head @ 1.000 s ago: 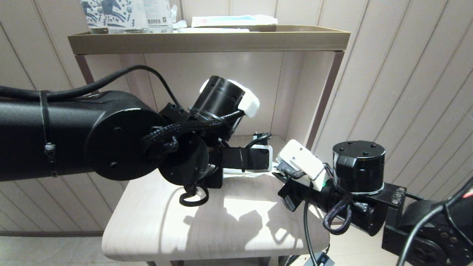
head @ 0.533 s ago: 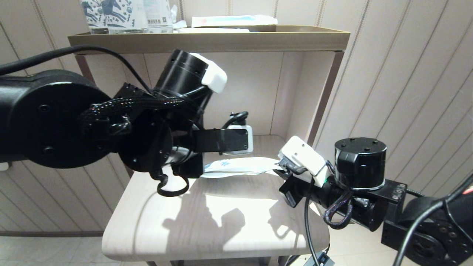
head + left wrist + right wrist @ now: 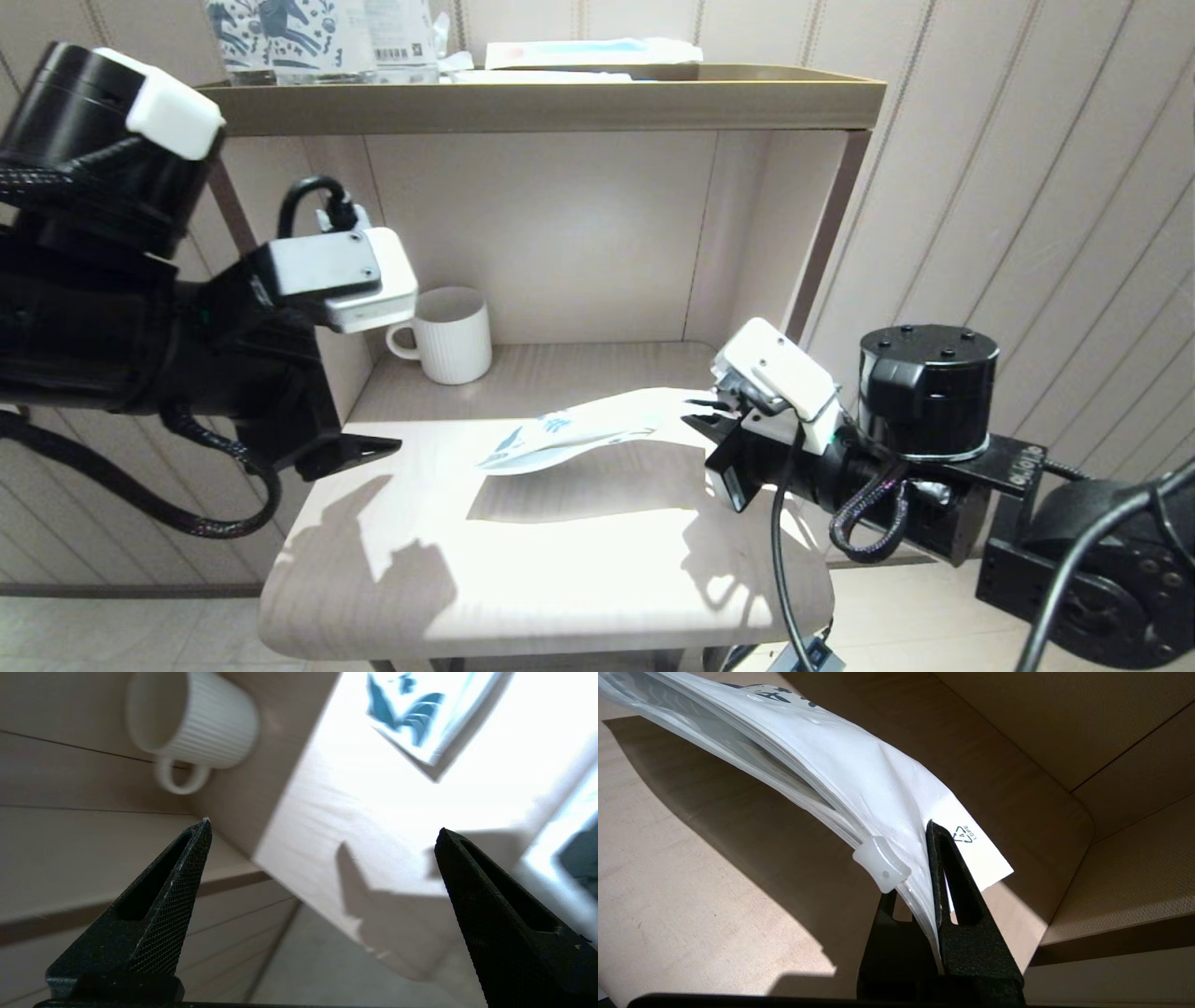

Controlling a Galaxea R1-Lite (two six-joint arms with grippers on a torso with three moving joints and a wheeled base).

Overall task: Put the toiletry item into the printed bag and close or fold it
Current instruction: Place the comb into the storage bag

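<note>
currently the right gripper is clamping one end of the printed bag, jaws pinched shut on the edge just beside the white zip slider, as the right wrist view is showing. the bag is hanging out from that grip toward the robot's left, its held end raised and its far end drooping to the pale table, casting a shadow beneath. a dark elongated shape is showing through the plastic in the right wrist view; it is judged likely to be the toiletry item lying inside, though this cannot be confirmed. the left gripper is standing with fingers spread wide and holding nothing, well apart from the bag, at the table's left edge near the white mug. in judgement the step in hand is the closing of the bag. to do it well, the right grip should be keeping the bag taut and level while the left gripper is coming in along the zip line, so that the slider is running straight and not buckling the thin film. the pinch being so close to the slider is a concern: it may be blocking the slider's travel, and a regrip could be called for. the upright horse-printed packs on the upper shelf are playing no part.
</note>
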